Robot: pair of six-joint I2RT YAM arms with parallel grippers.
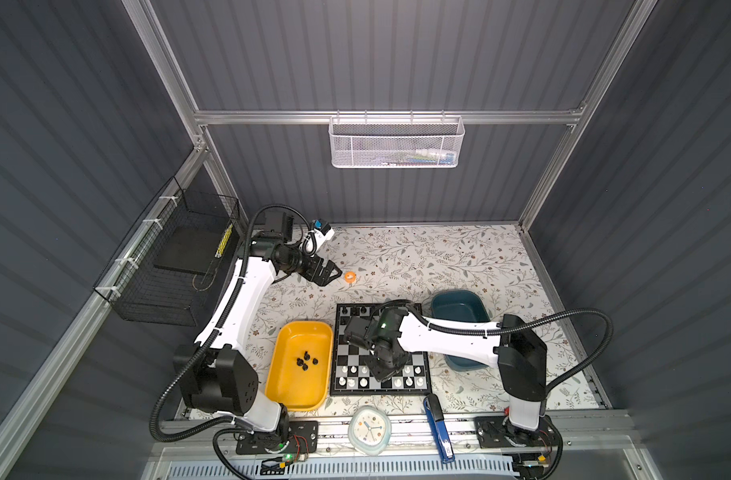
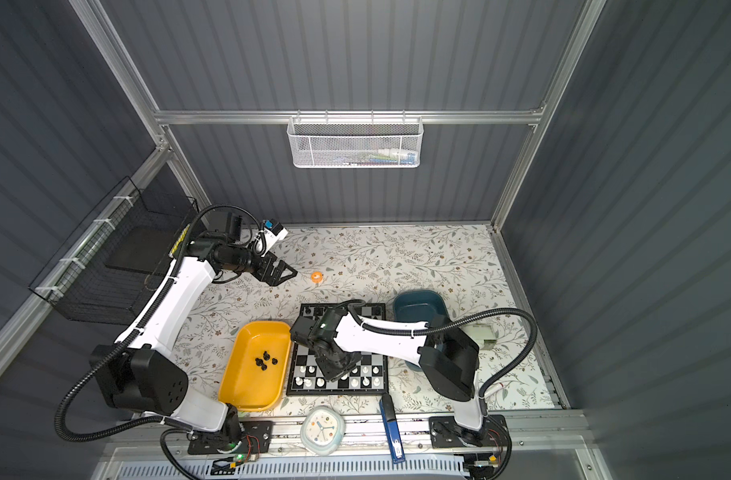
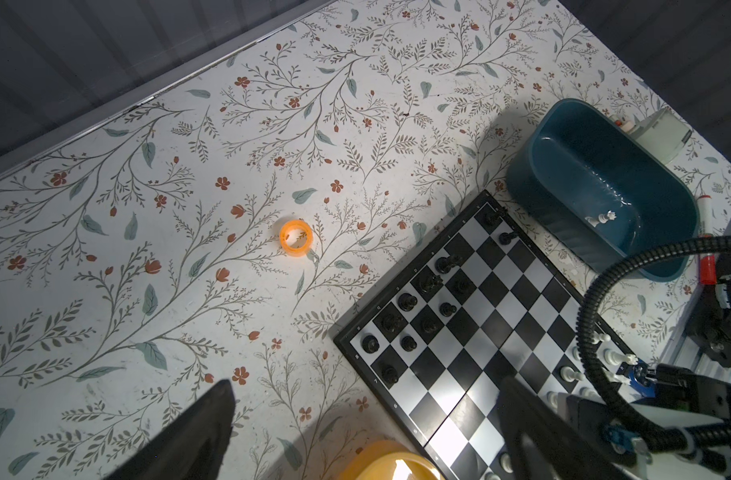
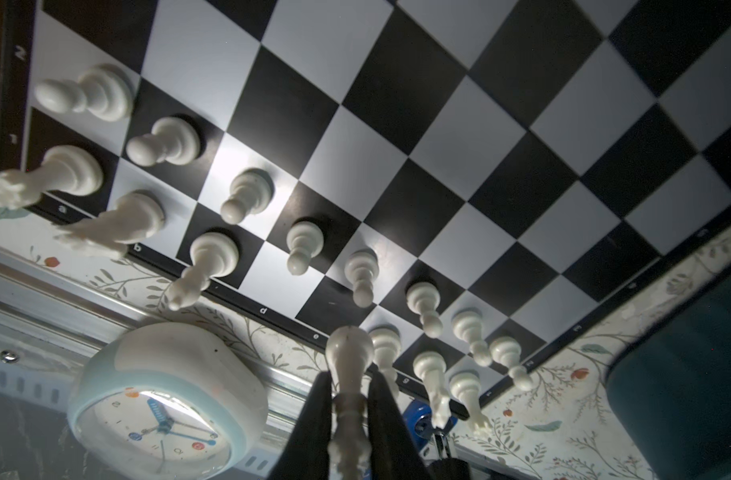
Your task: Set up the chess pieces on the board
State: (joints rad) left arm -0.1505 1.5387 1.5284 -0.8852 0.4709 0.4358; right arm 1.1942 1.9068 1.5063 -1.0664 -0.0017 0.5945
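The board [image 1: 342,353] [image 2: 301,357] lies on the floral worktop [image 1: 418,257] between a yellow tray [image 1: 289,386] and a teal tray [image 1: 459,307]. In both top views the right arm reaches across it, and the right pincer [image 1: 382,374] [image 2: 332,374] points down over the near rows.

In the right wrist view this pincer [image 4: 349,382] is pressed onto the upper part of a tall white piece [image 4: 349,353], whose round base faces the board [image 4: 397,124] by its lettered edge. I cannot tell whether the base touches a square. White pieces [image 4: 247,195] stand upright in the two rows nearest that edge. The pawn row looks full, and the back row has a gap by the letter d.

Black pieces [image 3: 428,282] stand in the two far rows of the board [image 3: 501,324], with some squares there bare. Four more black pieces [image 1: 307,360] [image 2: 265,360] lie loose in the yellow tray [image 2: 247,386]. In the left wrist view the teal tray [image 3: 584,166] holds something white [image 3: 602,218], one piece or two, lying on its floor.

The left pincer [image 1: 330,274] [image 2: 287,274] [image 3: 366,382] is spread wide and holds nothing. It hovers over bare worktop at the far left, well apart from the board and near a small orange ring [image 1: 349,276] [image 2: 316,276] [image 3: 296,237].

At the near edge, a clock [image 1: 369,428] [image 4: 164,399] and a blue stapler [image 1: 438,432] lie just beyond the board.
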